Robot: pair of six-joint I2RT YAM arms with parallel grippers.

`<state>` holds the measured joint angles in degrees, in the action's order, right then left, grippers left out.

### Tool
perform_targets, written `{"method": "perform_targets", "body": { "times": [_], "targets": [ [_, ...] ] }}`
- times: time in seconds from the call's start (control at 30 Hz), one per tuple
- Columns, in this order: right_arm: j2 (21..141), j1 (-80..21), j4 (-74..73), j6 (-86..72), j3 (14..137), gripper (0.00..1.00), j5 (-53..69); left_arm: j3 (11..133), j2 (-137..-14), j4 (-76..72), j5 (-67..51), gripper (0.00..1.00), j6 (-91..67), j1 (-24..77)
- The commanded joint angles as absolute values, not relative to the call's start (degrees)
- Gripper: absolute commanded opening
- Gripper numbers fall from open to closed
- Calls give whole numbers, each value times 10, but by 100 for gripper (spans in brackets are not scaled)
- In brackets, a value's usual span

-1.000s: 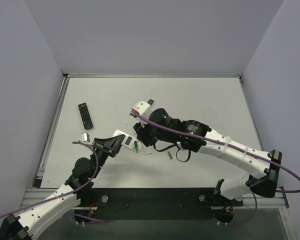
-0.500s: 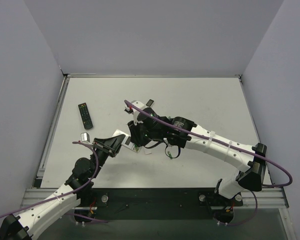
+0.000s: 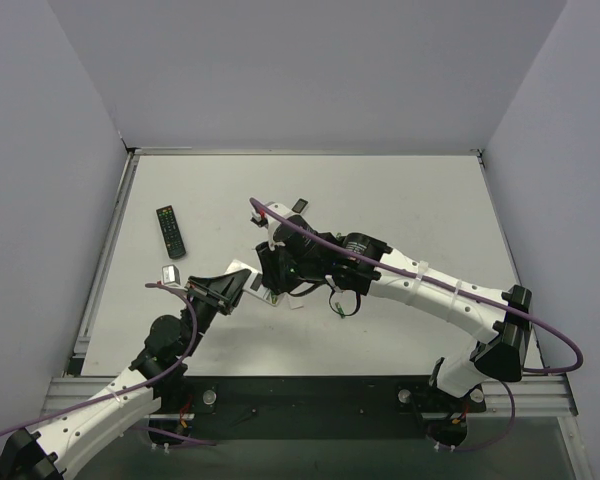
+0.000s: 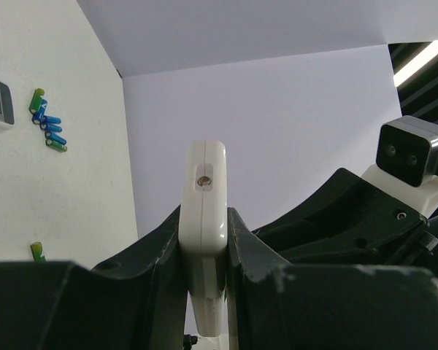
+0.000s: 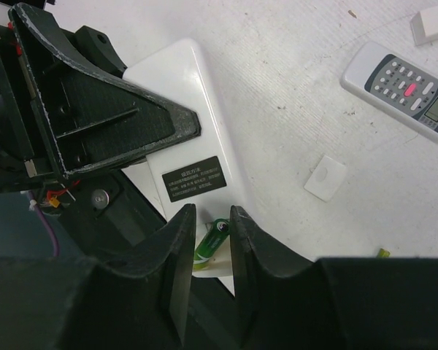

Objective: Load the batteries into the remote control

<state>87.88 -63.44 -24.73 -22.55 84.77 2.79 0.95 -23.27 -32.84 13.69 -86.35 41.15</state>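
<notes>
The remote control (image 3: pixel 248 280) is held with its plain white back (image 5: pixel 182 109) facing up, and my left gripper (image 4: pixel 204 219) is shut on its edge (image 4: pixel 204 197). My right gripper (image 5: pixel 208 215) is down over the remote's near end. Its jaws are closed narrow on a green battery (image 5: pixel 213 239) that lies tilted at the battery bay. More batteries lie on the table: a blue and green cluster (image 4: pixel 47 127) and a single green one (image 4: pixel 36 251) beside the right arm.
A white remote with a grey screen (image 5: pixel 401 87) lies on the table to the right, and a small white cover piece (image 5: pixel 325 178) is nearer. A long black remote (image 3: pixel 171 230) lies at the far left. Grey walls close in the table.
My right gripper came down and left onto the remote's end and its jaws narrowed; over the last half second it has hardly moved. The left gripper has kept still with the remote.
</notes>
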Motion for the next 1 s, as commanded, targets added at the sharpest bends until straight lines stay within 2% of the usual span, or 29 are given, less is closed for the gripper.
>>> {"method": "perform_targets", "body": {
  "times": [0.0, 0.37, 0.5, 0.97],
  "targets": [
    [867, -634, -275, -231, 857, 22, 4, -83, -226, -374, 143, 0, -867, 411],
    [864, -634, -278, -224, 851, 21, 3, -83, -229, -372, 144, 0, -868, 411],
    [861, -629, -285, -215, 849, 15, 2, -83, -229, -371, 143, 0, -868, 411],
    [831, -613, -289, -167, 839, 16, 11, -83, -229, -368, 138, 0, -867, 411]
  ]
}}
